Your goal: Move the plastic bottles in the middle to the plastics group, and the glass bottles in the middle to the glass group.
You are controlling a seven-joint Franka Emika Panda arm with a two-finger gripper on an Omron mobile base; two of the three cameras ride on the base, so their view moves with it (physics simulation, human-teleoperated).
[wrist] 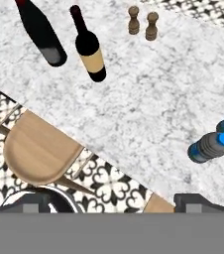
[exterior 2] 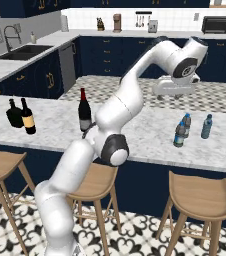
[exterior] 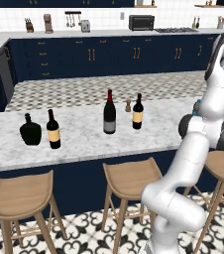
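I am holding the gripper (exterior 2: 174,90) high above the counter (exterior: 84,134), fingers' spacing impossible to tell, carrying nothing; the grey-label wine bottle (exterior: 109,113) and yellow-label bottle (exterior: 138,112) are waiting mid-counter for a descent and grasp.

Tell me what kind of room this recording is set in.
A home-style kitchen, rendered in simulation: a marble island counter with wooden bar stools, navy cabinets, and a toaster oven on the back counter.
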